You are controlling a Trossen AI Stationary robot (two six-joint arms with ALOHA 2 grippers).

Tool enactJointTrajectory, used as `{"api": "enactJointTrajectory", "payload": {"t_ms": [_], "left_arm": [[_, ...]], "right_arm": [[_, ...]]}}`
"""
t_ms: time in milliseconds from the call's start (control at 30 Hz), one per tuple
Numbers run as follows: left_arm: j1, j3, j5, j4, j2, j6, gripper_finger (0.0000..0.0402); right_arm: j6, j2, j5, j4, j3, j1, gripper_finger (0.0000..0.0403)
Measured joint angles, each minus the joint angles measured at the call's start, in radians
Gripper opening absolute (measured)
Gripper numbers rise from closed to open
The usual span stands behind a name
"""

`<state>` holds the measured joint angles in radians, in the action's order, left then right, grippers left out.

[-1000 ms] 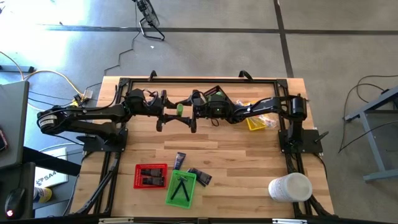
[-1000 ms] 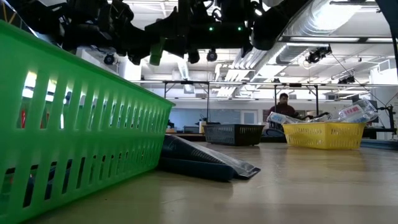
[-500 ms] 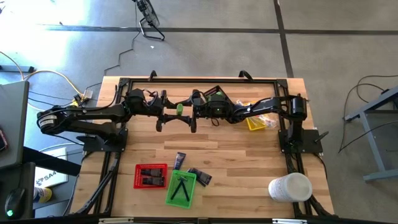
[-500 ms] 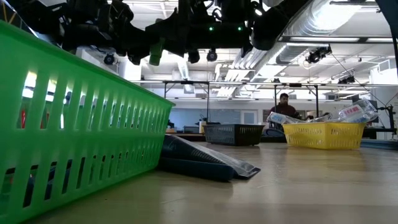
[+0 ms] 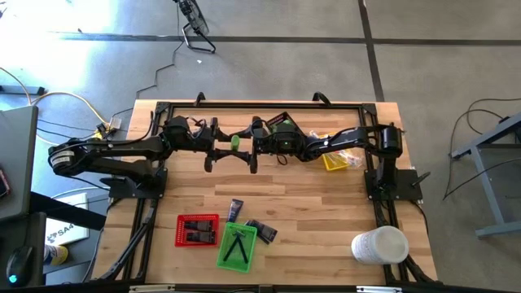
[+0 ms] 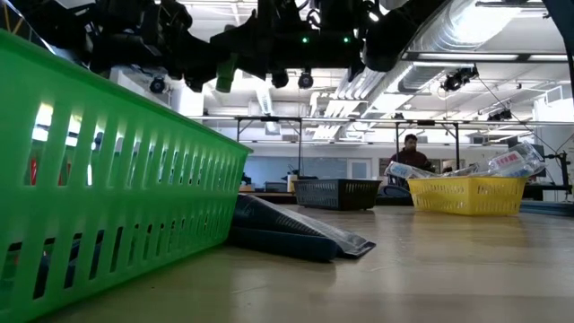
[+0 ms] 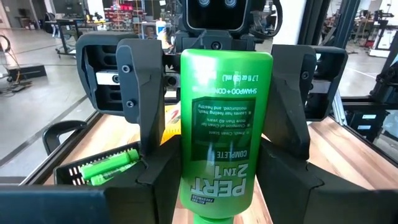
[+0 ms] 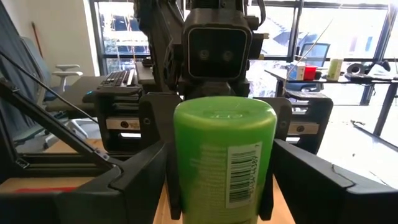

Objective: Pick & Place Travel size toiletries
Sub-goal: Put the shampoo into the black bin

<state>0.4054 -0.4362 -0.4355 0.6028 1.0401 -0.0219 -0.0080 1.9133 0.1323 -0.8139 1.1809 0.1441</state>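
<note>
A bright green little bottle (image 5: 235, 142) hangs upright, high above the middle of the table, its length running up and down. My left gripper (image 7: 217, 177) comes from the table's left and is shut on it. My right gripper (image 8: 221, 171) faces it from the right and is open, one finger on either side of the bottle; I see no touch there. In the low view the bottle (image 6: 226, 74) shows under the dark arms. More green bottles (image 7: 109, 169) lie in the black tray (image 7: 68, 177). My left gripper pinches the bottle between its two fingers (image 7: 155, 183), on the two sides of the label (image 7: 186, 186) near the rounded end. The fingers come level from the table's left and lie across the bottle. The bottle is lifted clear and is upright, its flat end up.
Near the front edge stand a red tray (image 5: 197, 230) and a green tray (image 5: 237, 246), with dark flat packets (image 5: 235, 210) (image 5: 262, 231) beside them. A yellow tray (image 5: 335, 160) sits under the right arm. A big white cylinder (image 5: 379, 245) stands at the front right.
</note>
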Motion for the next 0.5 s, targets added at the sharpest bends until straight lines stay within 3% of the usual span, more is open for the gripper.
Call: {"api": "enactJointTrajectory", "payload": {"t_ms": [500], "left_arm": [[0.000,0.000,0.000,-0.023,0.002,0.003,0.0180]], "right_arm": [[-0.022,-0.004,0.030,-0.004,0.001,0.001,0.0268]]}}
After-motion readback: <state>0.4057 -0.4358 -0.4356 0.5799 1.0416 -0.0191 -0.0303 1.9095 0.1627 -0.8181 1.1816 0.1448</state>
